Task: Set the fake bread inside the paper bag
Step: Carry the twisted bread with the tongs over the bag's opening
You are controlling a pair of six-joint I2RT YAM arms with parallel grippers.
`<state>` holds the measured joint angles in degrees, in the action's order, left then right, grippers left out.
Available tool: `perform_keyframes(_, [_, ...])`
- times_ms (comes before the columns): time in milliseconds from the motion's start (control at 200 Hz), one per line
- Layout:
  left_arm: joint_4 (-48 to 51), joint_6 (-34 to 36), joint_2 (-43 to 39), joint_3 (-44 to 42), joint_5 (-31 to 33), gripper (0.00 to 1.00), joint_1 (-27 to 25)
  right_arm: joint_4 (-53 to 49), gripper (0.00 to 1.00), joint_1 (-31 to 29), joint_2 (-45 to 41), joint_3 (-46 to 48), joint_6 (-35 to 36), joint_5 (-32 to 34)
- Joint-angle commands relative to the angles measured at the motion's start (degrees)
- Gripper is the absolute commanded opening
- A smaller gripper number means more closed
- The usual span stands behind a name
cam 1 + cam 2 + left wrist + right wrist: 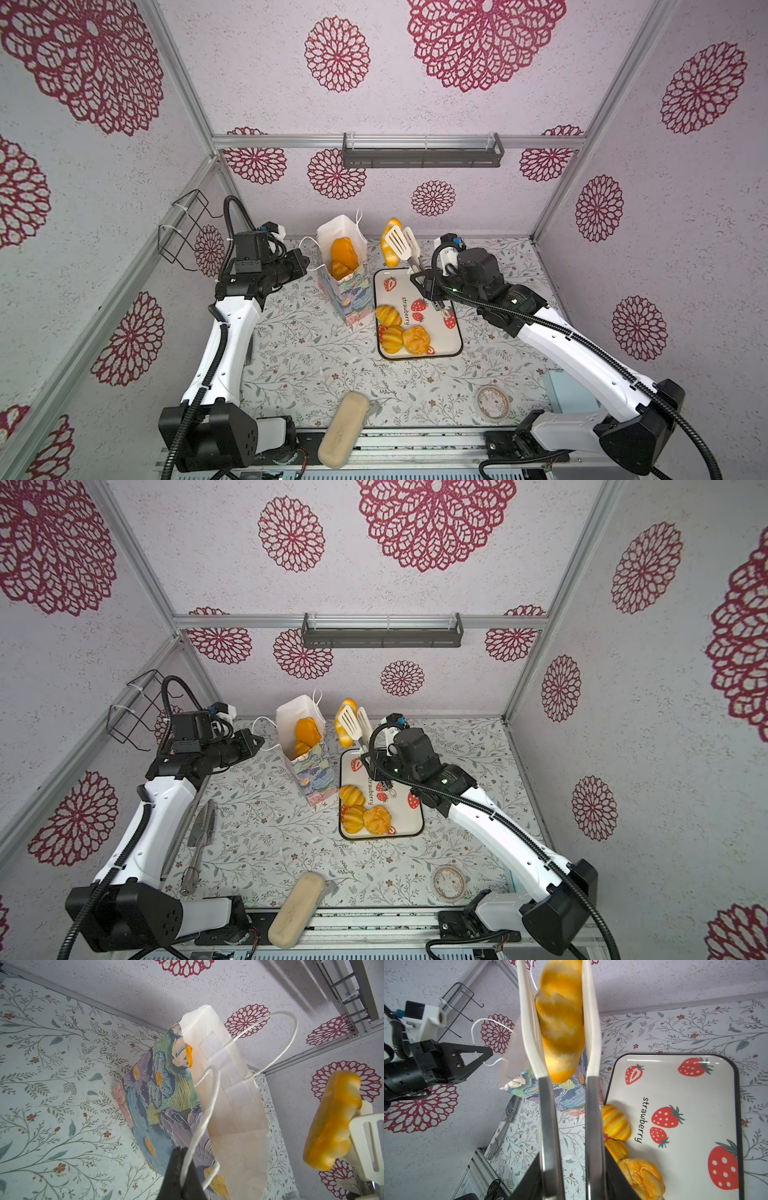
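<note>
Left gripper: pressed together on one cord handle of the paper bag, reaching in from the left-edge side.
Right gripper: clamped on the steel handles of the tongs.
Braided loaf: squeezed between the tong blades, held in the air, long axis running along them.
Bag: upright near the middle of the table's back edge, mouth open, two pastries inside.
Key relation: loaf just beside the mouth, on its right-edge side (not yet over it); probably needs to go in end first.
Tray: three buns left.
</note>
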<state>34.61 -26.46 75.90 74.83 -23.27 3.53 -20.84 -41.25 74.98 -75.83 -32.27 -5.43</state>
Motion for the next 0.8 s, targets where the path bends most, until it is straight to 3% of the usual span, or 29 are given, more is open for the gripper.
perform_keyframes(0, [-0.97, -0.14, -0.58, -0.81, -0.46, 0.00, 0.25, 3.05, 0.39, -0.92, 0.40, -3.82, 2.13, -0.77])
perform_keyframes(796, [-1.09, 0.00, -0.75, -0.85, -0.64, 0.00, 0.37, 3.03, 0.39, -5.19, 12.51, -18.02, 4.83, -3.16])
